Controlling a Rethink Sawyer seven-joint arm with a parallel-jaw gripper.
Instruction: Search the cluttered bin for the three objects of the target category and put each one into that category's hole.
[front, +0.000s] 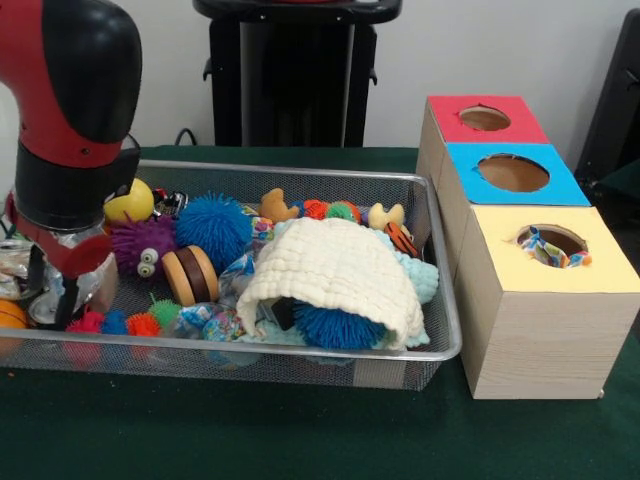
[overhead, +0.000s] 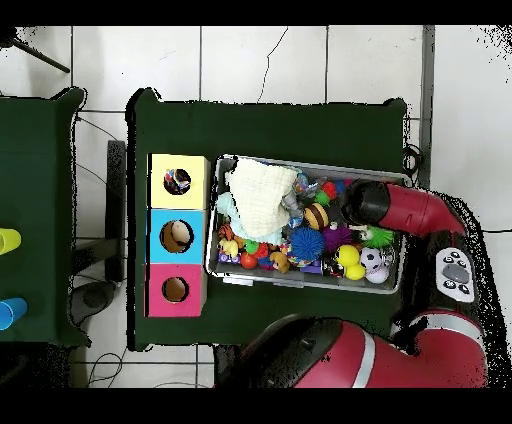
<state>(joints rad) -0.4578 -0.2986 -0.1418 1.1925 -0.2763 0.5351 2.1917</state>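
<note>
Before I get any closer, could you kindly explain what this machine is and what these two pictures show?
It is a red and black robot arm, reaching down into one end of a wire mesh bin on a green table. One picture faces the robot across the table; the other looks straight down. The bin holds toys: a spiky blue ball, a yellow ball and a cream cloth. Beside it stand three boxes with holes, red, blue and yellow. I cannot tell whether the gripper holds anything.

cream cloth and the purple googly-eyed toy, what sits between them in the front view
In the front view, the blue spiky ball and a brown-and-tan wooden yo-yo lie between the cream cloth and the purple toy.
</note>
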